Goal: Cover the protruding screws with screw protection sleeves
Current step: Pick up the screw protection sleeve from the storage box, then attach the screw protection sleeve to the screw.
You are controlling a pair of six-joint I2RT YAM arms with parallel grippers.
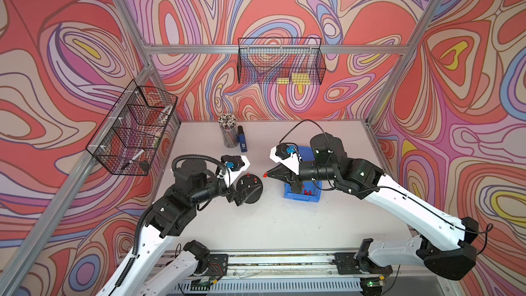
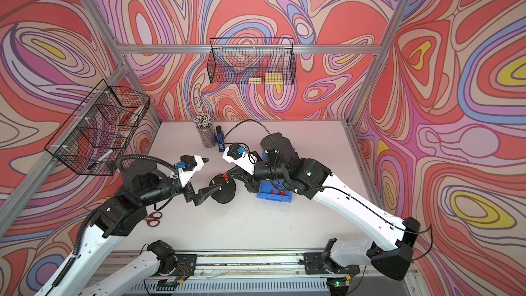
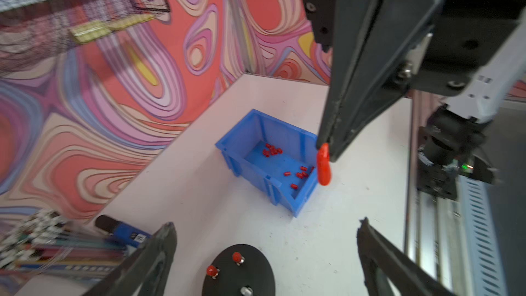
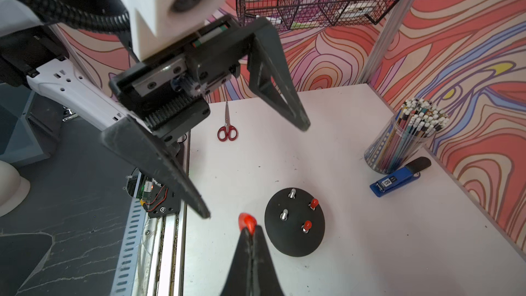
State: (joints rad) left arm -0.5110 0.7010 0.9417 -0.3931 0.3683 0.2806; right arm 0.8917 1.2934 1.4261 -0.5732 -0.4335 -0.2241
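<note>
Left wrist view: blue bin (image 3: 284,138) holds scattered red screw protection sleeves (image 3: 272,149).

This looks like a robot lab. Two white-and-black robot arms (image 1: 412,209) sit on a long silver metal rail (image 1: 284,260) along the edge of a flat white counter (image 1: 284,223). Silver metal frame bars (image 1: 256,49) and walls printed with bright swirls (image 1: 455,81) box it all in.

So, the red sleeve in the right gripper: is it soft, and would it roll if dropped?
Probably soft: the red sleeve looks squashed in the right gripper. Likely light: that small pinch carries it. Cylindrical like the loose sleeves in the blue bin, it may roll.
</note>
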